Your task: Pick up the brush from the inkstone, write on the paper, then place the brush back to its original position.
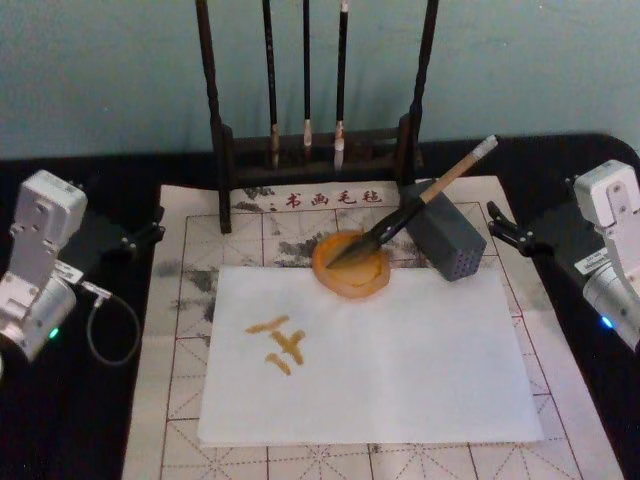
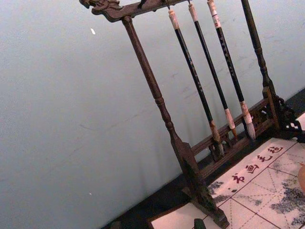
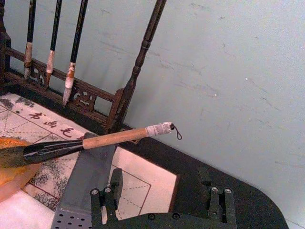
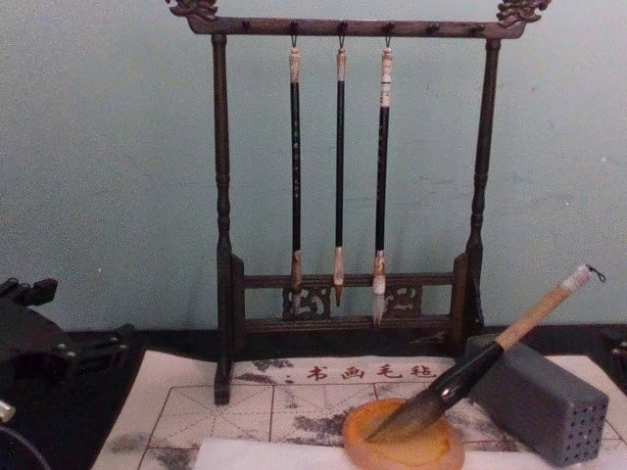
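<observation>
Head view is showing amber strokes (image 1: 285,345) on white paper (image 1: 400,370); chest view, the thick tan-shafted brush (image 4: 487,354) tilting, bristles in the round amber inkstone (image 4: 436,452), looped end pointing up-right. Left gripper (image 1: 152,228) and right gripper (image 1: 497,225) are sitting aside, jaws spread.

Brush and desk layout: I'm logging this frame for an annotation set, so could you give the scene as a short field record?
brush: bristles in the inkstone, shaft leaning on the grey block
paper: on the mat, in front of the inkstone, bears orange strokes
rack: three thin brushes hanging
left claw: open, empty, at the mat's left edge
right claw: open, empty, at the mat's right edge
</observation>
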You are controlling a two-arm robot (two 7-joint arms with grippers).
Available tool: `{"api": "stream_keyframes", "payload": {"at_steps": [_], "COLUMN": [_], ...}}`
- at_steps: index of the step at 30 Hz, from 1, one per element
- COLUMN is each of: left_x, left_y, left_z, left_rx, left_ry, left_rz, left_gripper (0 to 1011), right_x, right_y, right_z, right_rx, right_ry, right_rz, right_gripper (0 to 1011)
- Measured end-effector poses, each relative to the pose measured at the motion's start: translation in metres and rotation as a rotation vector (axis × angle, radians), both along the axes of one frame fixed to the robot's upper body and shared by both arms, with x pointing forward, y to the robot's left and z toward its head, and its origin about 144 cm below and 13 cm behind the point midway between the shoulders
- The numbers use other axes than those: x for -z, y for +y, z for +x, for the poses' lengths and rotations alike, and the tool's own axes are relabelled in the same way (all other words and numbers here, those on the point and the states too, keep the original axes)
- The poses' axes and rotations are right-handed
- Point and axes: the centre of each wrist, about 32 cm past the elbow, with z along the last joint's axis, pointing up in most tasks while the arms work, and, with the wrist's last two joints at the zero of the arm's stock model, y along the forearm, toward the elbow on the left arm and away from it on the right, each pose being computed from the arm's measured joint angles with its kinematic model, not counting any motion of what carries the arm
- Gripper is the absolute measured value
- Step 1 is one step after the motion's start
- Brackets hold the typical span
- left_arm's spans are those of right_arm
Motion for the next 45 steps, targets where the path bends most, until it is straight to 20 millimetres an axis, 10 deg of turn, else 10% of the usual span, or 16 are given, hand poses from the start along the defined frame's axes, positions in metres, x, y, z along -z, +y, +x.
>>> {"api": "stream_keyframes", "payload": {"at_steps": [45], "left_x": [0.0000], "left_y": [0.0000], "left_z": [0.0000], "left_rx": [0.000], "left_ry": [0.000], "left_rz": [0.000], "left_gripper": [1001], "right_x": [-0.0045], "right_y": [-0.0046], "right_z": [-0.0006], "right_rx": [-0.010], "right_ry": [0.030], "right_rz": [0.053], "right_gripper": [1003]}}
